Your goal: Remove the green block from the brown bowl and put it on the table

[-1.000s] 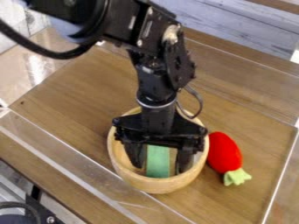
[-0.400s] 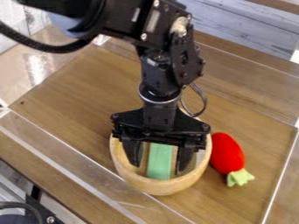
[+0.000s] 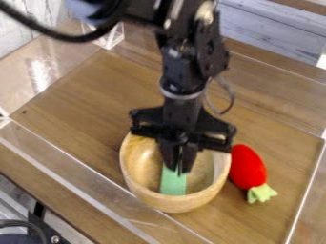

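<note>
Green block (image 3: 173,177) is not in your end effector (image 3: 180,158). The two fingers are drawn in tight against each other above the bar and point straight down, with no gap showing between them. Read that as closed and empty, not gripping the block.

Where things lie, taken from the end effector:
- The block rests directly below the fingers. It lies in the bottom of the brown bowl (image 3: 173,202).
- The bowl's rim rings the end effector on all sides, so the fingertips are inside its mouth.
- A red strawberry toy (image 3: 245,164) lies just beside the bowl, to the end effector's right in the picture.
- Bare desk (image 3: 90,105) opens up behind and to the left of it.

Progress, as a judgement: the reach looks done, the grasp does not — less than the first half of the job. Nothing of the removal proper shows yet, since the block is inside the bowl and over no open wood.

What is left:
- Grip the block and lift until the bar's lower end clears the thick rim.
- Carry it sideways out over free desk.
- Lower it and let go.

Watch the lift. The bar is long, so it could swing or catch the rim on the way out. Choose a drop spot away from the strawberry side.
</note>
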Tool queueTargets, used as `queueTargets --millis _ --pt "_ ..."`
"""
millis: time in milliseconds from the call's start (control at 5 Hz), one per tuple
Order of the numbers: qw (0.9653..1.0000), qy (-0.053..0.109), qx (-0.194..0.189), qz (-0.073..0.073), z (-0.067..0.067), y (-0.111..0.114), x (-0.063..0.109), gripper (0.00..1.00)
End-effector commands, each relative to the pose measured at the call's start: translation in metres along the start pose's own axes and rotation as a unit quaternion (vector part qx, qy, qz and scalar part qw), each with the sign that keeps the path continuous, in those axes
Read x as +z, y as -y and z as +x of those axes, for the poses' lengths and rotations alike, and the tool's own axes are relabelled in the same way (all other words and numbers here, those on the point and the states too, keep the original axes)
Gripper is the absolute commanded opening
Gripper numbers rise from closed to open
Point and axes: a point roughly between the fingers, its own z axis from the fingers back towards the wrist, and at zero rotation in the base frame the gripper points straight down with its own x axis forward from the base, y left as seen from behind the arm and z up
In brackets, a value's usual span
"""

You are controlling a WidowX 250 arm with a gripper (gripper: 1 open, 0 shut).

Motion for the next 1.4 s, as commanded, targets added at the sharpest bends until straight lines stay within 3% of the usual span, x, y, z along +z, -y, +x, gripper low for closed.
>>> queueTargets --millis 0,400,600,800,1000,1200 --pt "0.9996 0.025 -0.017 0.002 0.024 -0.007 0.028 0.00" --pt "0.9989 0.042 0.004 0.021 0.041 -0.036 0.041 0.00" --pt "0.9985 0.048 -0.002 0.026 0.047 -0.041 0.058 0.00" --pt "0.9988 0.042 -0.004 0.024 0.044 -0.035 0.056 0.00" --pt "0.9989 0.036 0.022 0.022 0.029 -0.031 0.057 1.00" --pt "0.9986 0.030 0.040 0.019 0.018 -0.029 0.057 1.00"
